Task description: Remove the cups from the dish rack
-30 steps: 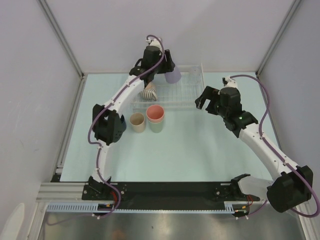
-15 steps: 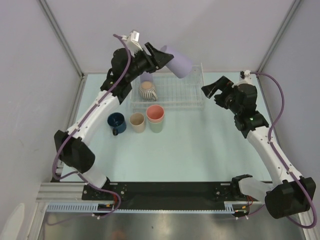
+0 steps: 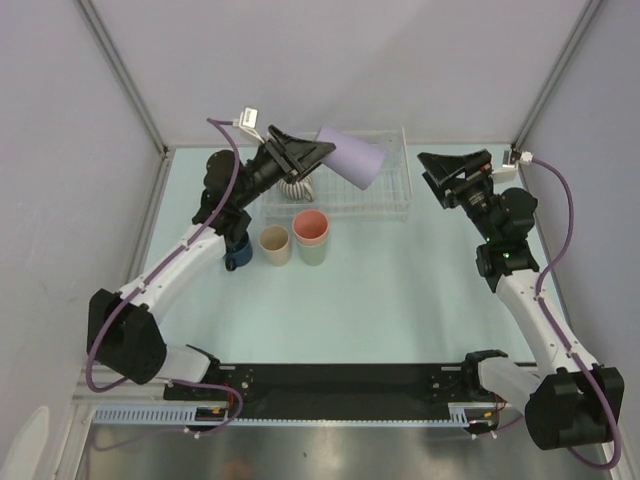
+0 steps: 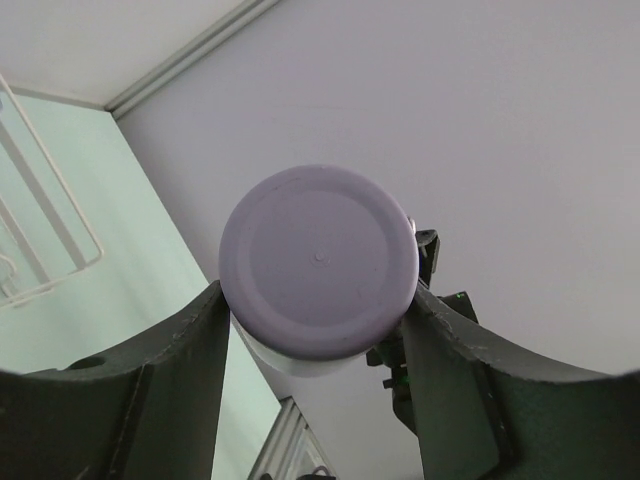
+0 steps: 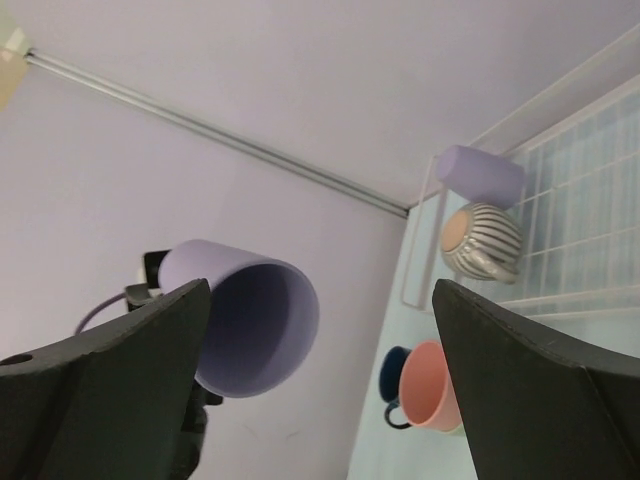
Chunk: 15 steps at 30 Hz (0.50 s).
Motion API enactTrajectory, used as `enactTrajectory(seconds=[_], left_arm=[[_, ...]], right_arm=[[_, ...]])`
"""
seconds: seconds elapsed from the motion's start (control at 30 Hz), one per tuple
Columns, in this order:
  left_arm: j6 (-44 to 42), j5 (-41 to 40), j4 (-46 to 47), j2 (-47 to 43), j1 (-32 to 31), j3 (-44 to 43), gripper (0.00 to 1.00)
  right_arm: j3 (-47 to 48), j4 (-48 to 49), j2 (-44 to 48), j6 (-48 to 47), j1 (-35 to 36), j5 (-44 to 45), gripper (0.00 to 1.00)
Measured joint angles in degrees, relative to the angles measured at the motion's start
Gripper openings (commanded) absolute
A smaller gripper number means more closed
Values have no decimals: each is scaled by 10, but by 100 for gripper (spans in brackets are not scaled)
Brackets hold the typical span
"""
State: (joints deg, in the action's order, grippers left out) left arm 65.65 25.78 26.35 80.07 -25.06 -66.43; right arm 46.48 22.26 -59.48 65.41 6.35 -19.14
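My left gripper (image 3: 308,153) is shut on a lavender cup (image 3: 352,158), held tilted in the air above the white wire dish rack (image 3: 385,192), mouth toward the right. In the left wrist view the cup's base (image 4: 318,260) fills the gap between my fingers (image 4: 170,390). My right gripper (image 3: 442,172) is open and empty right of the rack, facing the cup's mouth (image 5: 250,330). A ribbed beige-white cup (image 3: 293,186) lies in the rack. A second lavender cup (image 5: 480,175) lies behind it.
In front of the rack stand a tan cup (image 3: 274,243) and a salmon pink cup (image 3: 311,227) stacked in a pale green one (image 3: 314,254). A dark navy mug (image 3: 238,252) sits left of them, partly hidden by my left arm. Enclosure walls stand close on all sides.
My left arm has lifted the lavender cup higher above the rack, tilting it. My right gripper has risen and turned toward the cup.
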Motion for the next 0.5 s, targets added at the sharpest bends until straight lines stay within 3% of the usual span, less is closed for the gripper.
enactTrajectory(seconds=[0.2,0.5], left_arm=[[30,6,33,-17,1,28,0],[35,18,49,-22,1,36,0]], right_arm=[[-1,65,0,30,16,-30,100],[8,76,-9,24,83,-38,99]])
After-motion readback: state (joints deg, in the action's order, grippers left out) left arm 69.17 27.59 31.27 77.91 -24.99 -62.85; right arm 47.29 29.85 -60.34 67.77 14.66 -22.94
